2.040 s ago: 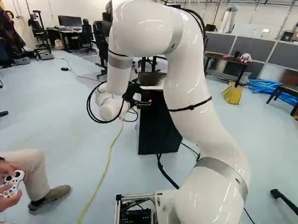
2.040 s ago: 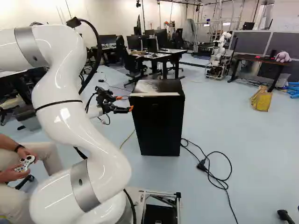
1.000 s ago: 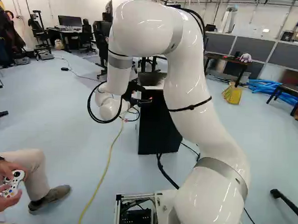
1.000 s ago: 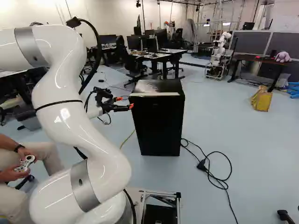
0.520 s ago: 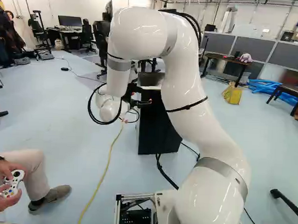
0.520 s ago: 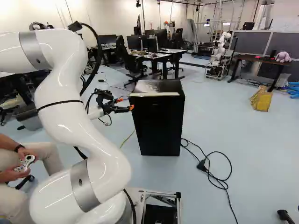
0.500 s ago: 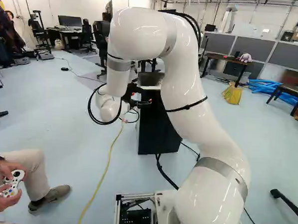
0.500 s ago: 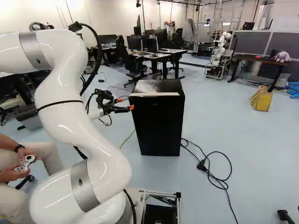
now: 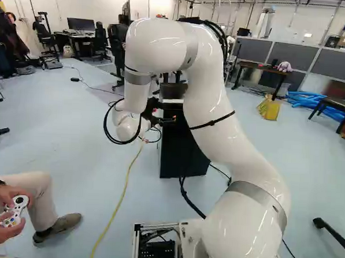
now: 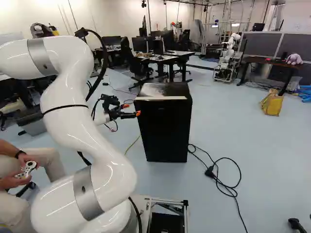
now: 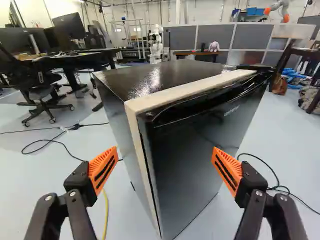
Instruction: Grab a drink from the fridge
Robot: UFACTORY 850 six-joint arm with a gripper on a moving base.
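hand (image 11: pixel 165 155): spread wide, gripping nothing | fridge (image 10: pixel 163 131): upright, 12 o'clock from hand, door (image 11: pixel 192 160) shut | drink: unseen, presumably inside | why: hand sits near door height, likely spread so one finger can pry the door's edge

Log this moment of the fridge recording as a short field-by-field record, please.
fridge: small black box-shaped fridge with a pale strip along its top front edge, upright on the floor
door: looks shut
gripper: black gripper with orange pads, open, nothing gripped
gripper aim: towards the fridge's near vertical edge, seen between and beyond the fingers
drink: none visible
person: seated at the left of both base views, hands on a white game controller
cables: black cable with plug beside the fridge; thin yellow cable on the floor
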